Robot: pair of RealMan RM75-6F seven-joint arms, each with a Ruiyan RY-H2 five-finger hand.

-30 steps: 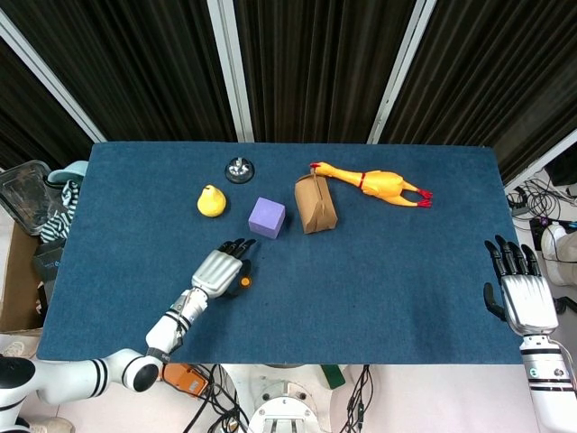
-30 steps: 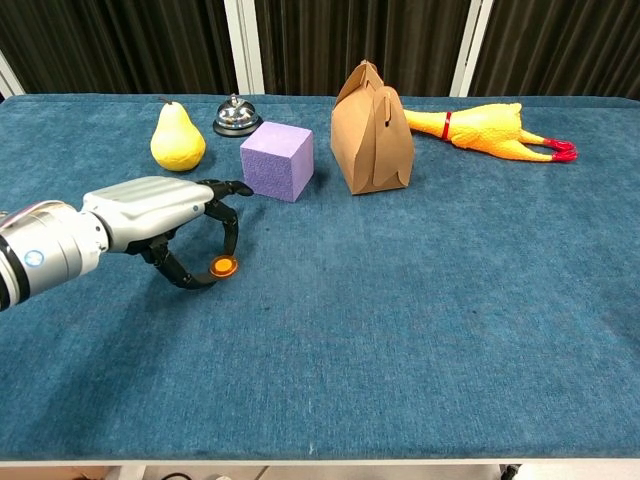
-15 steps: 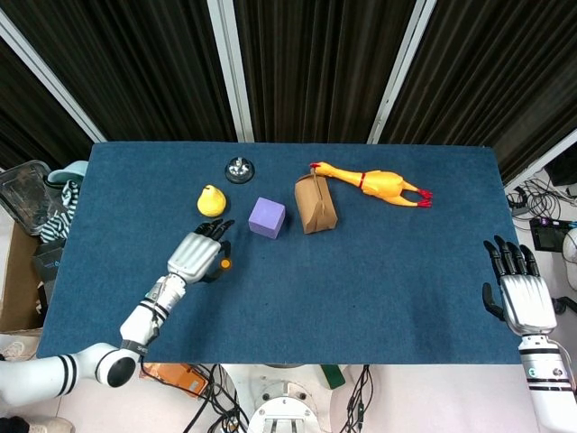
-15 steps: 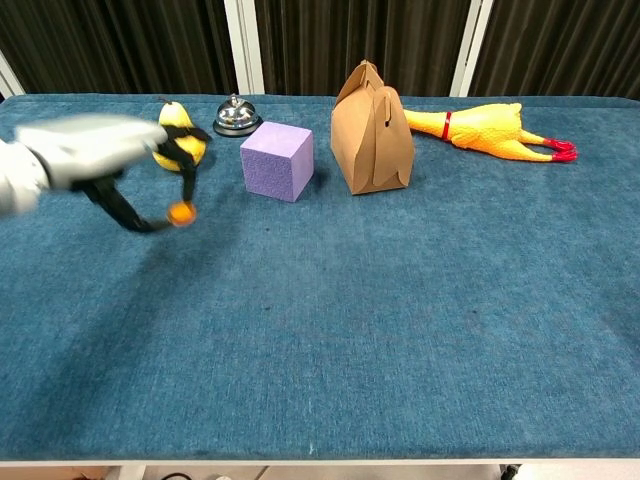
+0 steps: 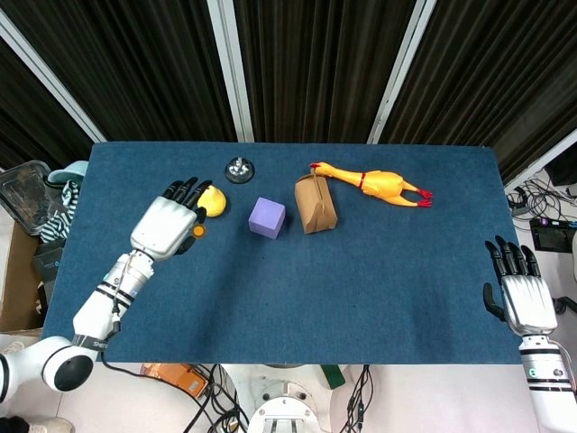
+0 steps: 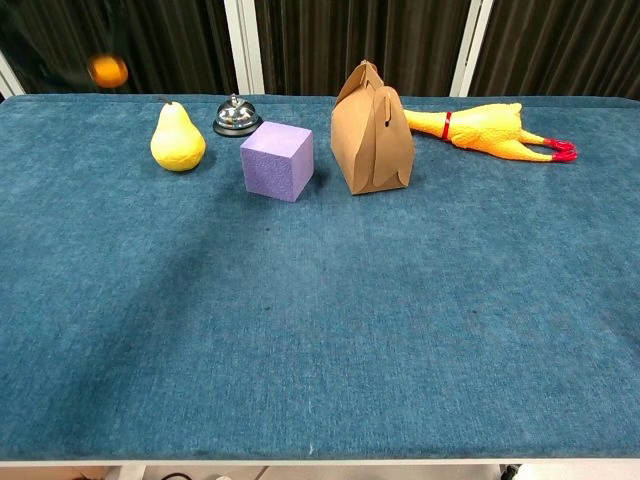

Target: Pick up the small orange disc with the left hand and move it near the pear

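I have the small orange disc [image 5: 198, 231] pinched in my left hand [image 5: 167, 223], lifted and still on its way to the pear [image 5: 214, 198], high above the table. Bringing it near the pear and setting down remain. It seems a tiny flat orange round, blurred in the chest view. My right hand [image 5: 520, 289] rests spread, empty.

The table [image 6: 400, 330] is wearing a blue cloth that is looking matt and slightly rough, like felt. The bell [image 6: 236, 116] is shining as polished metal, the bag [image 6: 372, 130] is looking like matt brown paper, and the purple cube [image 6: 277, 160] is showing a dull, foam-like surface. The pear [image 6: 177, 140] and the chicken [image 6: 490, 130] are looking smooth and a little glossy, like plastic or rubber, and the left hand [image 5: 166, 225] is showing a silver metallic shell with black fingers.
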